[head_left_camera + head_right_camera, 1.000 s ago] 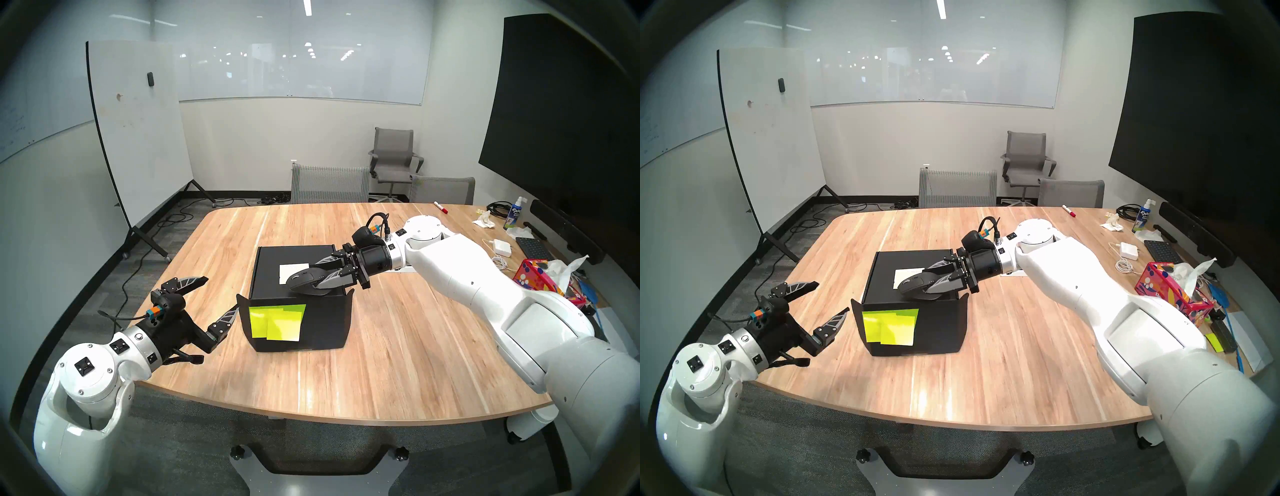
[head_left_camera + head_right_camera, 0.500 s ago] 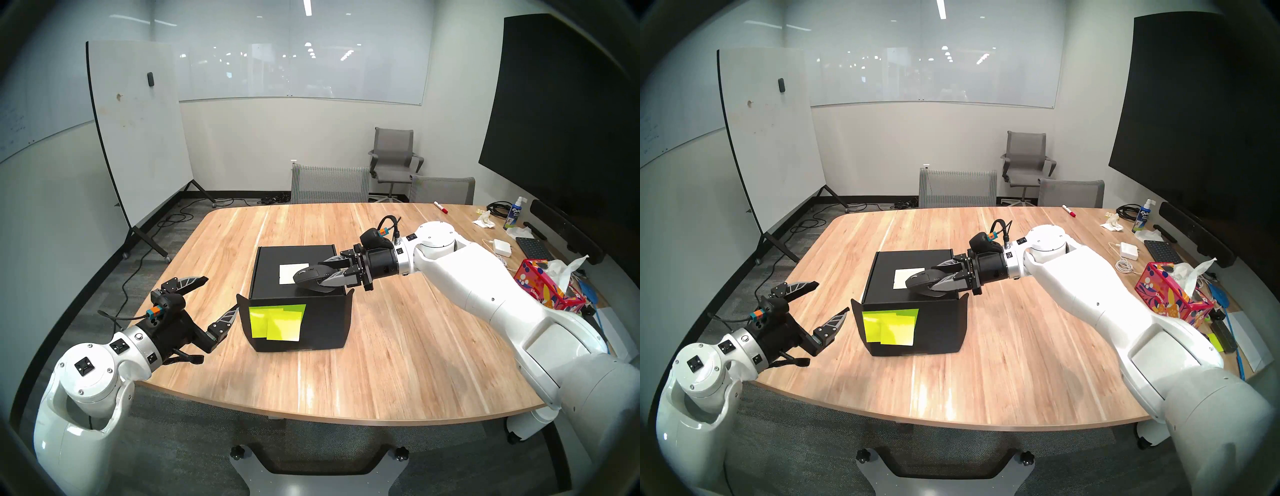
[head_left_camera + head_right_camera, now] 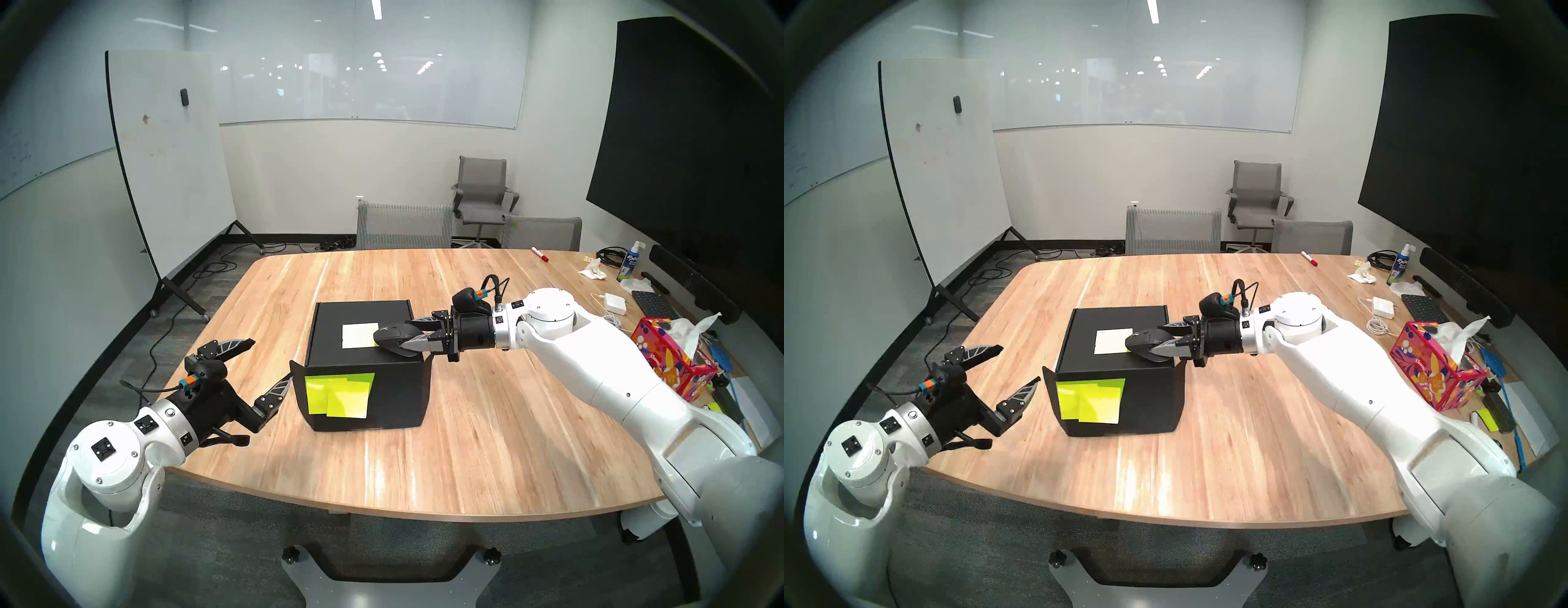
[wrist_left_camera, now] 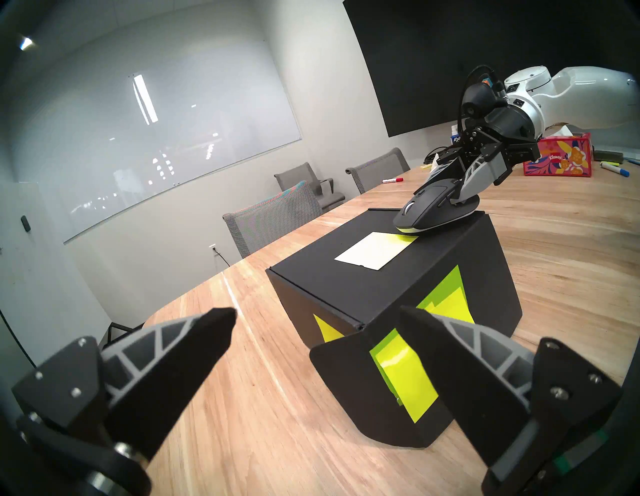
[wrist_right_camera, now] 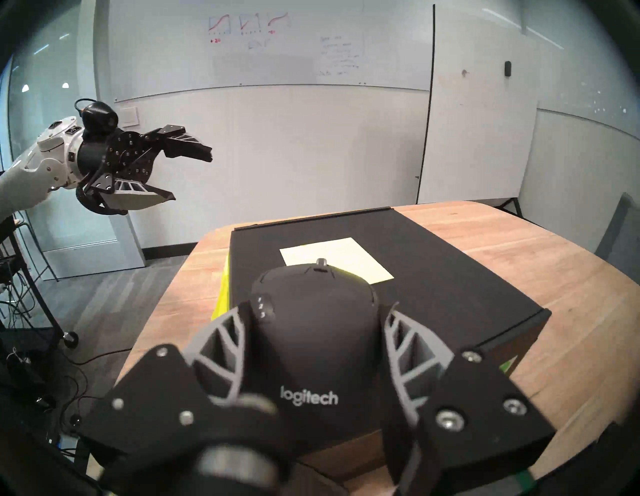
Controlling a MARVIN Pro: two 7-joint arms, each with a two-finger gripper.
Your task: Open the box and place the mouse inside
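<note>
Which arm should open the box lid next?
Left, probably. The left gripper is open and empty, beside the box near its front flap. The right gripper is shut on the mouse over the closed lid, so it can't lift it.

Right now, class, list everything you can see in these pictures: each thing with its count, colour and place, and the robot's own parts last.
box: one, black, lid shut, mid-table.
sticky notes: overlapping, neon yellow-green, on the box's near face.
pale paper: one, on the box lid.
mouse: one, black, just above the lid's right edge, gripped.
table: one, light wood.
tissue box: one, red floral, table's right edge.
power adapter: one, white, far right.
spray bottle: one, blue and white, far right.
marker: one, red, far edge.
chairs: three, grey, beyond the table.
whiteboard: one, white, on the left.
left gripper: open, left of the box.
right gripper: shut on the mouse.
</note>
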